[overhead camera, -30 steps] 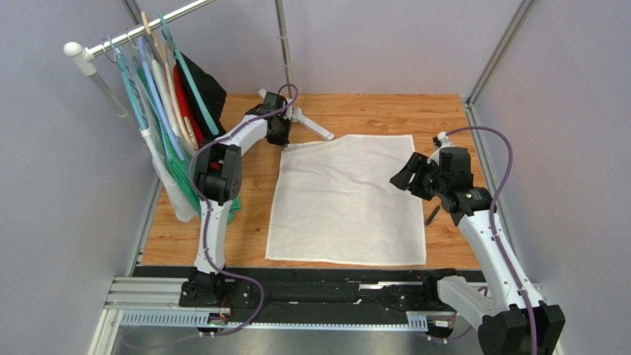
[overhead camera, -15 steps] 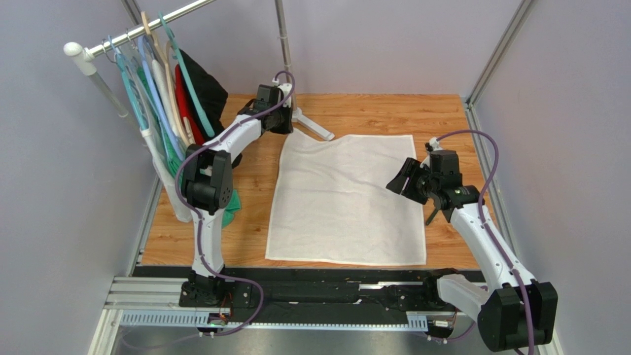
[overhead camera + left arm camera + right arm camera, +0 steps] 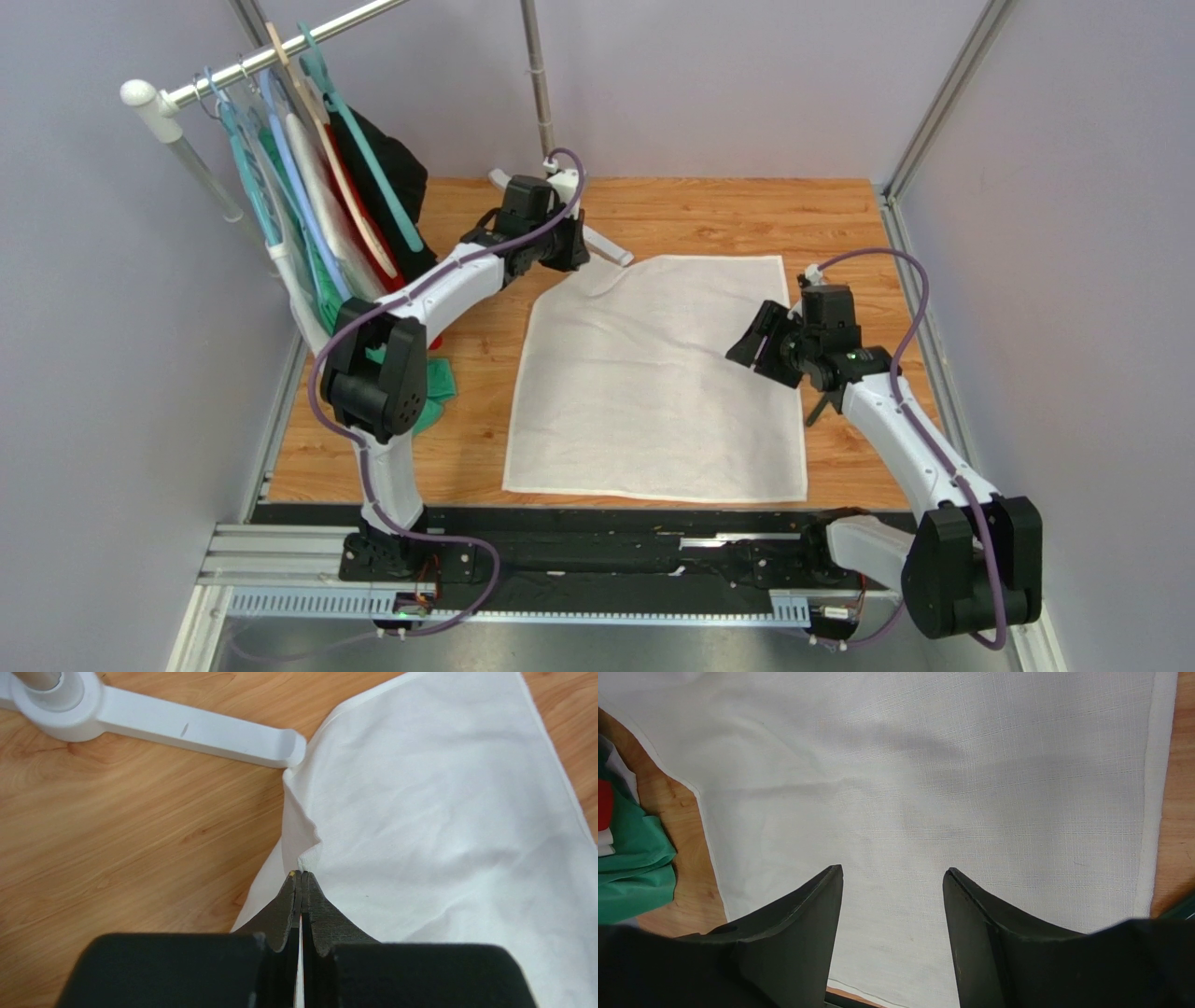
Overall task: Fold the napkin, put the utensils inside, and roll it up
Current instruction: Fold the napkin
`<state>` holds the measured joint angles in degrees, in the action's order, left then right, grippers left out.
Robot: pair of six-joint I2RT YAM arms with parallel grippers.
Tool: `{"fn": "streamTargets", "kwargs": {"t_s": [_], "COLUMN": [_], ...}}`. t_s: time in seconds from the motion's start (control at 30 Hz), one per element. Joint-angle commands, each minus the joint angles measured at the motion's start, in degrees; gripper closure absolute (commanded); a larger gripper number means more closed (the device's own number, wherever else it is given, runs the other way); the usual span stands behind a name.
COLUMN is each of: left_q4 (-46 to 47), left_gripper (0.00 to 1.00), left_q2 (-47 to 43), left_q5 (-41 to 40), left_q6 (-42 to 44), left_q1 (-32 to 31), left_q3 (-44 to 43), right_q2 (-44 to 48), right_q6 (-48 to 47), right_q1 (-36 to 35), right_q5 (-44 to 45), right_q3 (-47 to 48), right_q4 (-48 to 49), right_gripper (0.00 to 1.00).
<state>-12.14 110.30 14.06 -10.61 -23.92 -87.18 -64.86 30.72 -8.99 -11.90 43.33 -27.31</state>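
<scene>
The white napkin [image 3: 659, 378] lies spread on the wooden table, slightly wrinkled. My left gripper [image 3: 572, 261] is at its far left corner, and in the left wrist view the jaws [image 3: 300, 876] are shut on that corner. The cloth [image 3: 435, 812] there is pulled up into a fold. My right gripper [image 3: 744, 347] hovers open over the napkin's right edge, and its wrist view shows only cloth [image 3: 913, 777] between the spread fingers [image 3: 892, 871]. A thin dark green utensil [image 3: 818, 408] lies on the wood just right of the napkin, beside the right arm.
A clothes rail with several hangers and garments [image 3: 323, 182] stands at the far left, with a green cloth [image 3: 442, 381] under it, also in the right wrist view [image 3: 633, 861]. A white stand foot [image 3: 175, 724] lies next to the held corner. Metal frame posts flank the table.
The left gripper has moved right with the napkin's far left corner, drawing that corner inward into a fold. The right gripper has shifted slightly left over the napkin's edge, still open.
</scene>
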Motion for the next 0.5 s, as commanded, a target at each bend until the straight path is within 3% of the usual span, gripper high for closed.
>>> {"fn": "streamTargets", "kwargs": {"t_s": [0.0,0.3,0.47], "left_q4": [5.4,11.6,16.5], "left_gripper": [1.0,1.0,1.0], "left_q2": [-4.9,-9.6,-10.5], "left_q5": [1.1,-0.3,-1.1], "left_q6": [-2.1,-4.9,-7.9], "left_q1": [-1.8,-8.6,-13.2], "left_q3": [2.6,11.8,16.8], "right_q2": [0.4,-0.8,-7.5], "right_q6": [3.2,18.1,24.2], "right_q1": [-0.8,-4.9,-9.7], "right_q5": [-0.4,-3.1,-2.5], "right_q3": [-0.3,-1.4,0.5], "right_q4": [5.0,16.4,23.5], "right_gripper": [0.41,0.41,0.41]}}
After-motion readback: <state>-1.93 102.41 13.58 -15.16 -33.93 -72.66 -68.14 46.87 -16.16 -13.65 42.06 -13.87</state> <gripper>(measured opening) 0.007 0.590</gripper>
